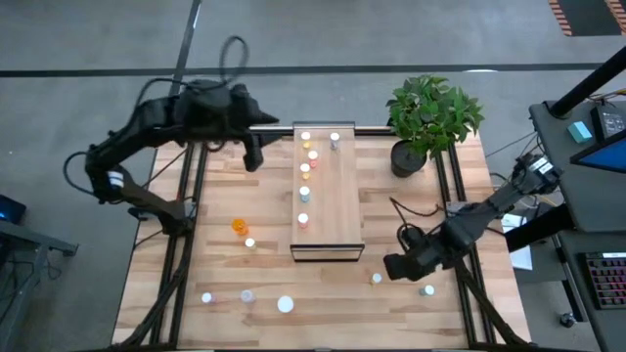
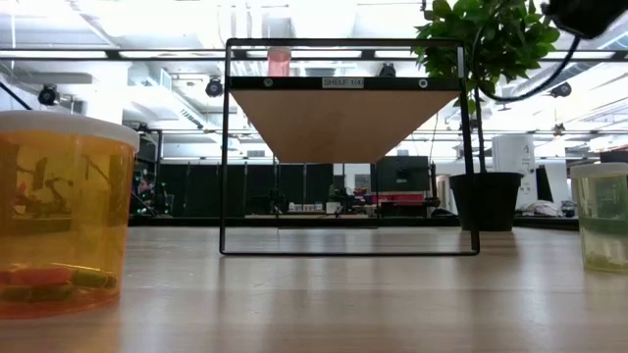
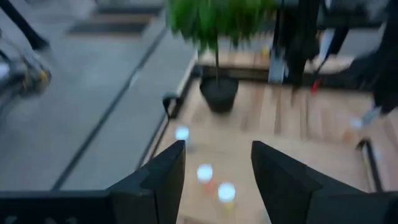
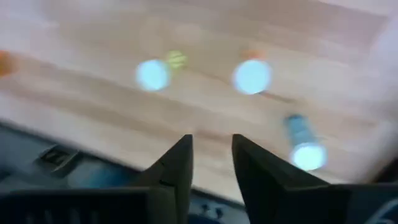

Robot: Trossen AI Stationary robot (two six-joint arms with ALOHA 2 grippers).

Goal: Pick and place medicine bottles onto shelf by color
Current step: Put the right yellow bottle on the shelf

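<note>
The shelf [image 1: 328, 200] stands mid-table with several medicine bottles [image 1: 305, 168] in a row along its left half and one [image 1: 335, 140] at its far end. Loose bottles stand on the table: an orange one [image 1: 239, 227], white-capped ones [image 1: 250, 242], [image 1: 376, 279], [image 1: 427, 289], and others near the front left [image 1: 246, 295]. My left gripper [image 3: 217, 146] hangs open and empty above the shelf's far left corner [image 1: 252, 156]. My right gripper [image 4: 211, 140] is open by a narrow gap, empty, right of the shelf's near end [image 1: 391, 266], over blurred bottles [image 4: 252, 76].
A potted plant [image 1: 430, 122] stands at the table's far right corner. In the low view an orange bottle [image 2: 59, 216] looms close on the left and a yellowish one [image 2: 601, 216] on the right. Bare tabletop [image 1: 401, 210] lies between shelf and right arm.
</note>
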